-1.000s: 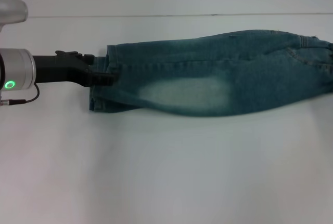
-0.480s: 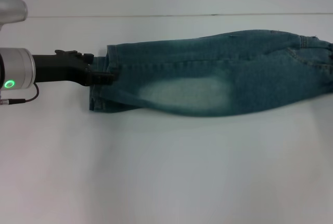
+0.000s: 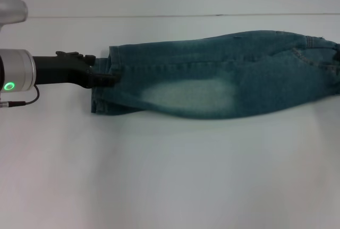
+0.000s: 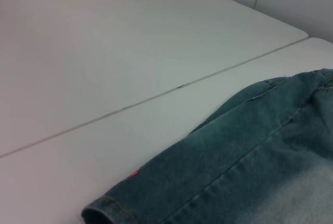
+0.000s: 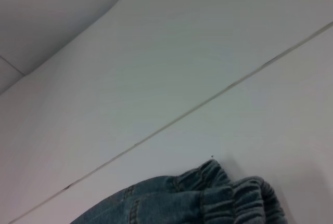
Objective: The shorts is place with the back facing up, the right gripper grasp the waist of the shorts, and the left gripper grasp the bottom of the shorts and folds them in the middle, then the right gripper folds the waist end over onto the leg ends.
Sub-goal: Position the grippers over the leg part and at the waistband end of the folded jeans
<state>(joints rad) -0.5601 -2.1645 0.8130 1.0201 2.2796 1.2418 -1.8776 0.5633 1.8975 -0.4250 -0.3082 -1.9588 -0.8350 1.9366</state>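
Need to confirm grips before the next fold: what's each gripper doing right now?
Left gripper: shut on the leg hems of the denim shorts.
Right gripper: not in view.

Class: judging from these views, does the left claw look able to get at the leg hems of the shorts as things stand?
Probably yes. The left claw is already at the leg hems of the shorts, with nothing between them on the white table.

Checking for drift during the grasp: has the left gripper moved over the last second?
No. The left gripper sits at the same spot on the shorts hem, below the table seam.
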